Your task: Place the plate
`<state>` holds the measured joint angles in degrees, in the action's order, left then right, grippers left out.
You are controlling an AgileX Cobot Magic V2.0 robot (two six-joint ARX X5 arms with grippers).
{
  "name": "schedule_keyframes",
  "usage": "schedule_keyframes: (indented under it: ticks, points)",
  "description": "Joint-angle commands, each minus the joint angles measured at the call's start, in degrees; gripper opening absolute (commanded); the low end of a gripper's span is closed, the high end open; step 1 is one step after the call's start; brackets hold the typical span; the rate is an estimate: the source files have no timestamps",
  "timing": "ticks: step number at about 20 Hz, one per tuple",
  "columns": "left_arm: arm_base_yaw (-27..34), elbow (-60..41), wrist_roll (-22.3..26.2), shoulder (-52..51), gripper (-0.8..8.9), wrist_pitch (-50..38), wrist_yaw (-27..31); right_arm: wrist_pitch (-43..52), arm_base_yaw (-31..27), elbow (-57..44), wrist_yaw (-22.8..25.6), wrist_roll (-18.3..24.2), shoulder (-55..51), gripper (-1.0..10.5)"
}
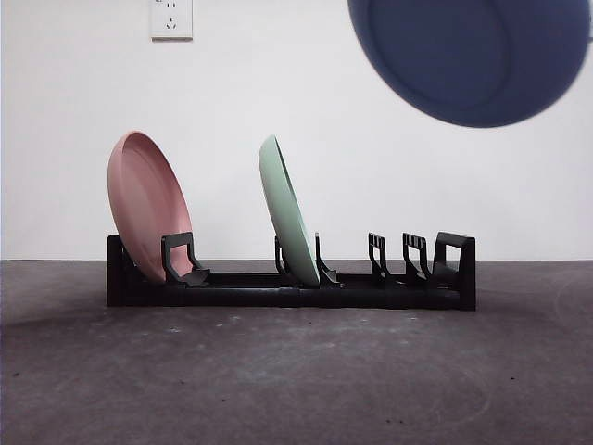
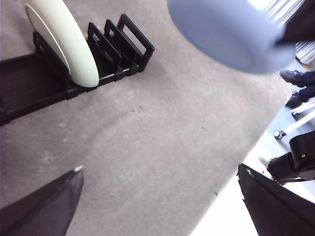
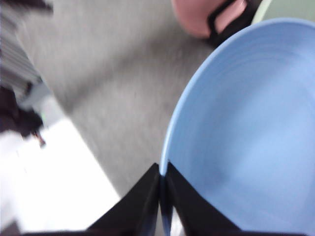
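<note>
A blue plate (image 1: 473, 56) hangs in the air at the upper right of the front view, above the right end of the black rack (image 1: 296, 283). My right gripper (image 3: 162, 189) is shut on the blue plate's (image 3: 251, 132) rim. The rack holds a pink plate (image 1: 144, 199) at its left end and a green plate (image 1: 285, 209) near the middle, both upright. My left gripper (image 2: 162, 206) is open and holds nothing, hovering over the table; the blue plate (image 2: 231, 34) and the green plate (image 2: 64, 39) show in its view.
Several free slots (image 1: 408, 255) stand at the rack's right end. A wall socket (image 1: 171, 19) sits on the white wall behind. The table edge (image 2: 246, 147) lies near my left gripper, with floor and equipment beyond.
</note>
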<state>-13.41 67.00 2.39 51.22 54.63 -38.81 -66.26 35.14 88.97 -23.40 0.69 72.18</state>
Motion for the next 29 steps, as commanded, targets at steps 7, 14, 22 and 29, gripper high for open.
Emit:
schedule_keyframes:
  ticks: [7,14,22,29]
  points:
    - [-0.24,1.07,0.96,1.01,4.99,-0.42,-0.17,16.96,23.74,-20.85,20.02,-6.08,0.52,0.1]
    - [-0.68,1.07,0.96,1.33,4.99,-0.42,-0.17,26.25,35.41,-29.79,35.17,-7.39,7.37,0.1]
    - [-2.43,1.07,0.96,1.33,4.99,-0.39,-0.17,30.36,38.29,-29.81,41.38,-14.27,21.29,0.1]
    - [-3.26,1.07,0.98,1.33,4.99,-0.37,-0.17,33.73,38.29,-29.81,41.77,-14.38,23.34,0.1]
